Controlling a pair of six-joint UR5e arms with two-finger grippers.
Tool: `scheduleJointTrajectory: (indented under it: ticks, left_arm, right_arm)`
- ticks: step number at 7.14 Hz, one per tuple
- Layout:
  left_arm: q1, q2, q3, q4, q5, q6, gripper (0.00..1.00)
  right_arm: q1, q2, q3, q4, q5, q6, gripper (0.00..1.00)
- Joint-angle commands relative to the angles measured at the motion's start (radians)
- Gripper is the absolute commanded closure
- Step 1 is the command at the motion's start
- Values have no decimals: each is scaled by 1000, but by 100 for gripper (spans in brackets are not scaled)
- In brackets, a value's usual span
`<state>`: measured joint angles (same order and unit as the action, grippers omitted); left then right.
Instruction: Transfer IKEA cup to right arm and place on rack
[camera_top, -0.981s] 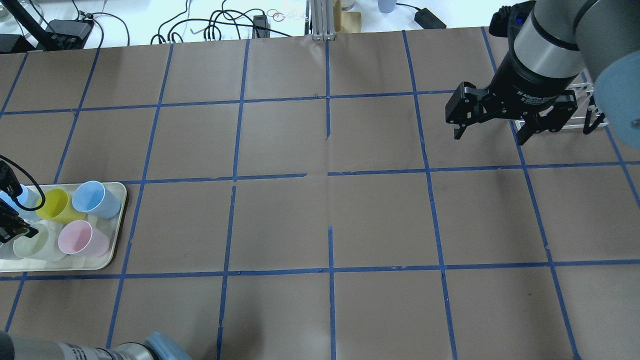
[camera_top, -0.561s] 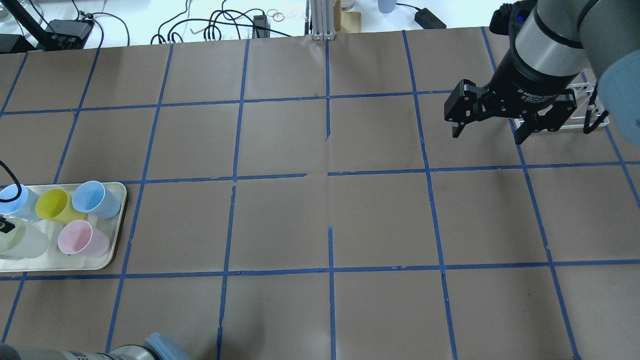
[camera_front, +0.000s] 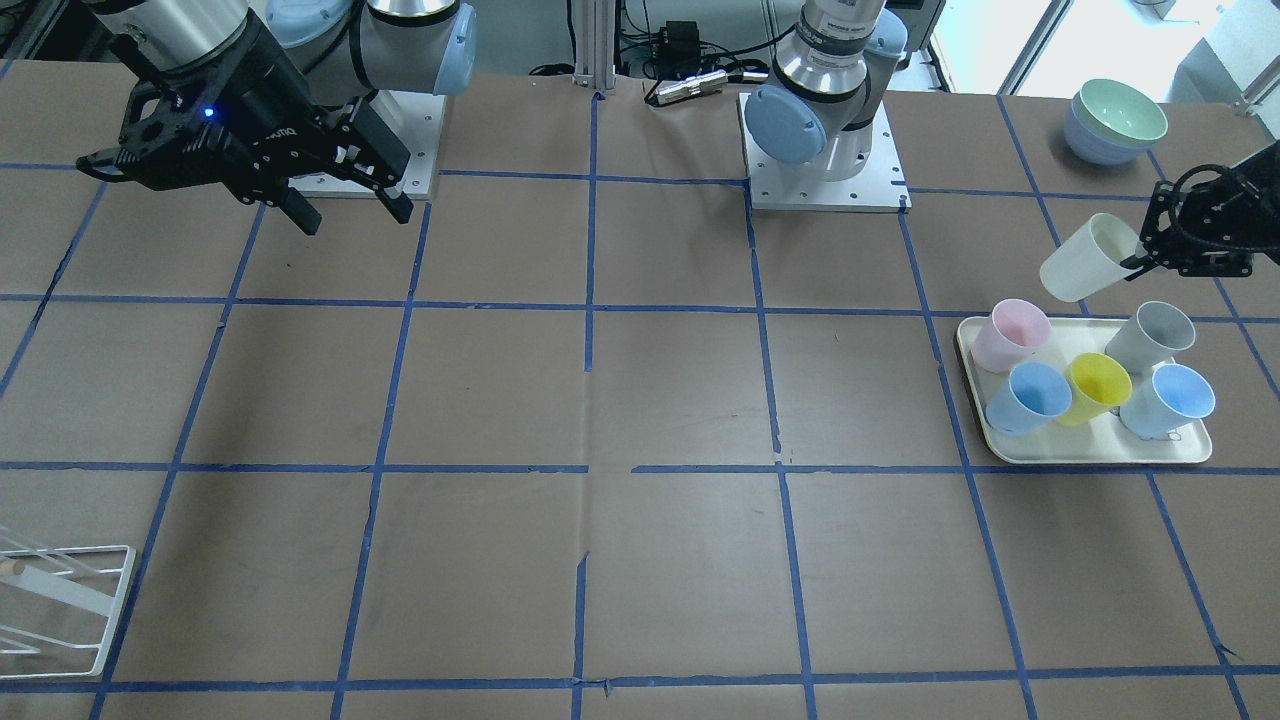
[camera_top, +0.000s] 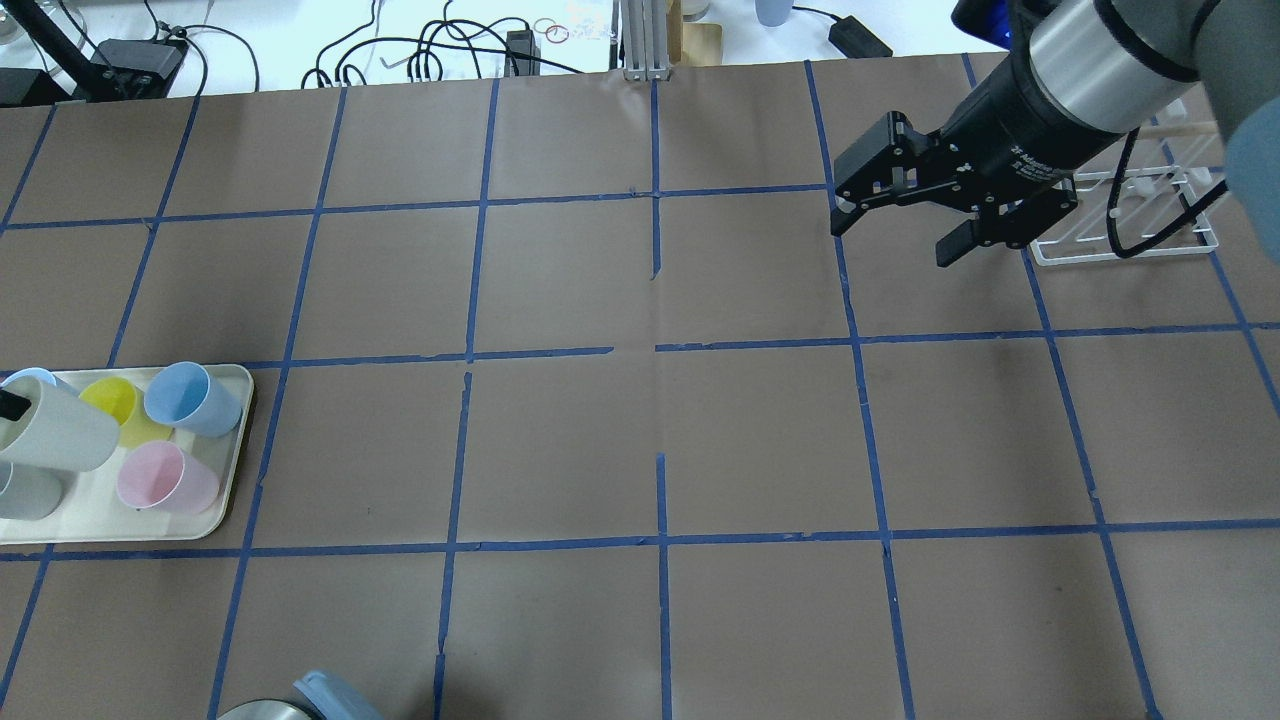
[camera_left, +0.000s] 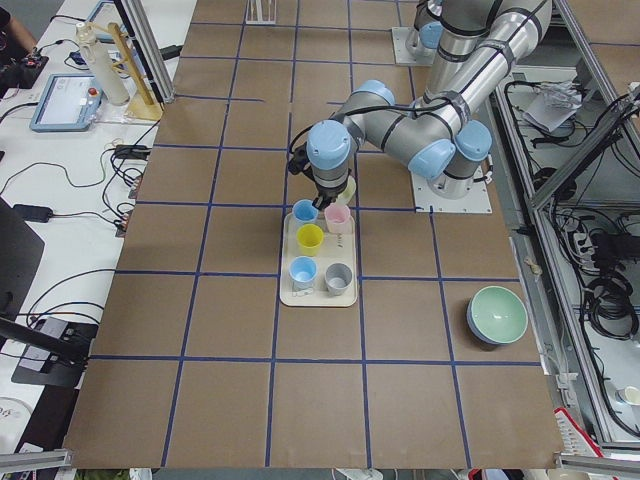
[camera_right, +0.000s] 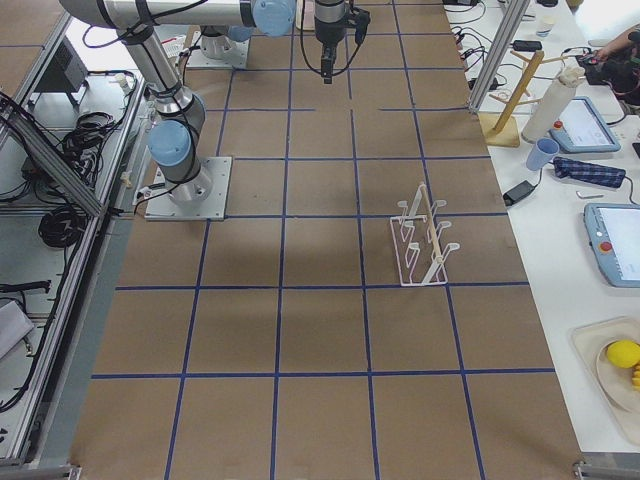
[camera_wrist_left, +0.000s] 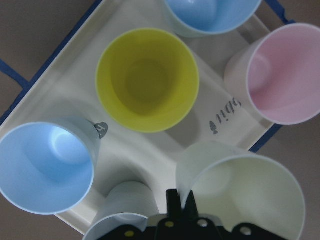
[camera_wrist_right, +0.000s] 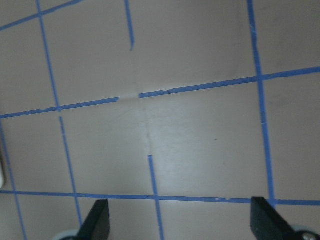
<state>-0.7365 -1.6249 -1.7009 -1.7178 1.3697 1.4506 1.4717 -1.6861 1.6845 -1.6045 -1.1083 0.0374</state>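
A: Where's the IKEA cup (camera_front: 1085, 262)?
B: Up over the tray (camera_front: 1000, 455), far left of table (camera_top: 560, 440). Left claw (camera_front: 1140, 258) pinches its rim. Cup's tipped, btm pointing right.
A: Right claw (camera_top: 892, 242)?
B: Wide apart, way off right, by the rack (camera_top: 1050, 255).

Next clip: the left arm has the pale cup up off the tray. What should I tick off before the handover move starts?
1. IKEA cup held by left gripper: ok, fingers pinch its rim.
2. Cup lifted off the tray: ok, it hangs tilted, apart from the other cups.
3. Open, empty right gripper: ok.
4. Grippers within handover range: not ok, they are far apart across the table.
5. Upright rack with no cup on it: ok.
6. Pinch firm enough for travel: cannot tell.
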Motion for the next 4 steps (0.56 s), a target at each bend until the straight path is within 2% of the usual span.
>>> scheduleJointTrajectory:
  ticks: [1,2,3,4]
  left_arm:
    - [-134,20,7,-141,-217,-140,100]
    - [-199,23,0,-196,-345,-229,100]
    - [-266,16,-11,-251,-488,-301,100]
    - [-343,23,-28,-287,-620,-344,100]
  right_arm:
    - [-57,2,6,5,462,-28,0]
    - [-80,2,8,18,614,-30,0]
    - [-97,2,20,23,698,-28,0]
    - [-100,3,61,47,820,-30,0]
